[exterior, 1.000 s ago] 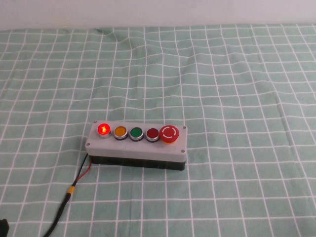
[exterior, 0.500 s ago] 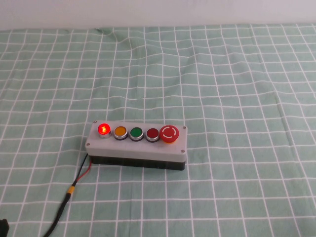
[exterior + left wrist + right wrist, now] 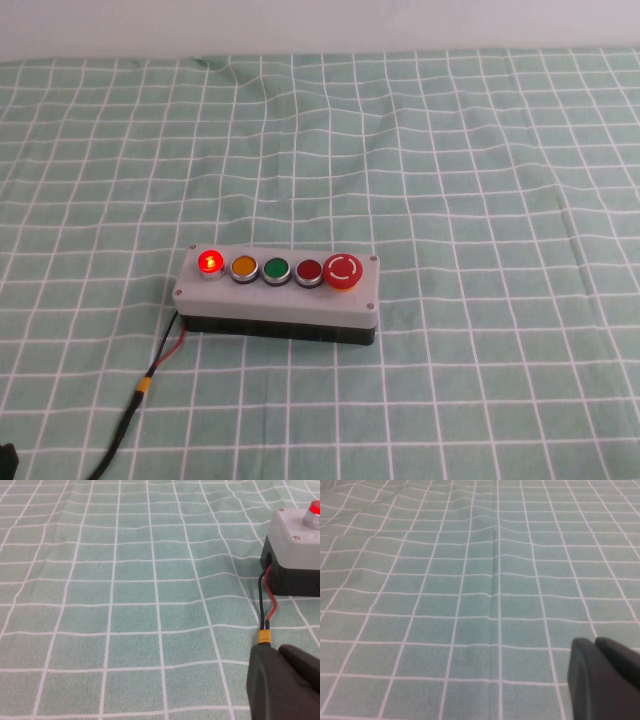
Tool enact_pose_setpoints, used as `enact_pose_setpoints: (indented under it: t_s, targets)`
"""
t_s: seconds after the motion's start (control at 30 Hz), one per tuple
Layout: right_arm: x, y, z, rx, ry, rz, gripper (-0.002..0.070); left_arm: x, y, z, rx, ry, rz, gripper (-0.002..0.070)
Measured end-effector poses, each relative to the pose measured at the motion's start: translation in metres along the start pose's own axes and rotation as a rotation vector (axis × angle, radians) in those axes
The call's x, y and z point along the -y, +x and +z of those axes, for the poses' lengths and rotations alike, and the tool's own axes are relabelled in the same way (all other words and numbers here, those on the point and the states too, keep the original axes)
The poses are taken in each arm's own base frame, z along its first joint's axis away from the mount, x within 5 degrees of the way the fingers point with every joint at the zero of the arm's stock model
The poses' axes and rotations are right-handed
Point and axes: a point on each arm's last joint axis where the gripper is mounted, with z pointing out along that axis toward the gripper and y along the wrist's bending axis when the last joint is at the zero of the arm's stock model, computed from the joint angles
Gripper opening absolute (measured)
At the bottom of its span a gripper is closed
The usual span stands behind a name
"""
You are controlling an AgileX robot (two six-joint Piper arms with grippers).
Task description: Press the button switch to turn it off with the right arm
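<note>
The button switch (image 3: pixel 277 296) is a light-grey box on a black base, a little left of the table's middle. Its red lamp (image 3: pixel 210 262) is lit. Beside it stand an orange button (image 3: pixel 244 268), a green button (image 3: pixel 276 269), a red button (image 3: pixel 308 270) and a large red mushroom button (image 3: pixel 342 270). Its red-black cable (image 3: pixel 150 380) runs to the near left. My left gripper (image 3: pixel 277 652) is shut and empty, just short of the cable's yellow connector (image 3: pixel 264 638), with the box end (image 3: pixel 295 540) ahead. My right gripper (image 3: pixel 594 642) is shut and empty over bare cloth, out of the high view.
A green cloth with white checks (image 3: pixel 480 200) covers the whole table, with soft wrinkles near the far edge. A pale wall (image 3: pixel 320 25) runs behind it. A small black part (image 3: pixel 6 462) shows at the near left corner of the high view.
</note>
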Motion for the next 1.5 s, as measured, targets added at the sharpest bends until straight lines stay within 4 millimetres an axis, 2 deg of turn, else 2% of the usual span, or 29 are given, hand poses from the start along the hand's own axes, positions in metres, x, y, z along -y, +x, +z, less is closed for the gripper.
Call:
enact_pose_setpoints:
  t_s: [1.13, 1.3, 1.5]
  targets:
    - [0.0, -0.001, 0.0, 0.014, -0.001, 0.006, -0.0016, 0.0, 0.0, 0.0, 0.0, 0.0, 0.0, -0.0003]
    - [0.001, -0.014, -0.001, 0.158, 0.008, 0.008, -0.0016, 0.0, 0.0, 0.0, 0.0, 0.0, 0.0, -0.0003]
    - [0.004, -0.052, -0.016, 0.609, 0.039, 0.01, -0.0016, 0.0, 0.0, 0.0, 0.0, 0.0, 0.0, -0.0003]
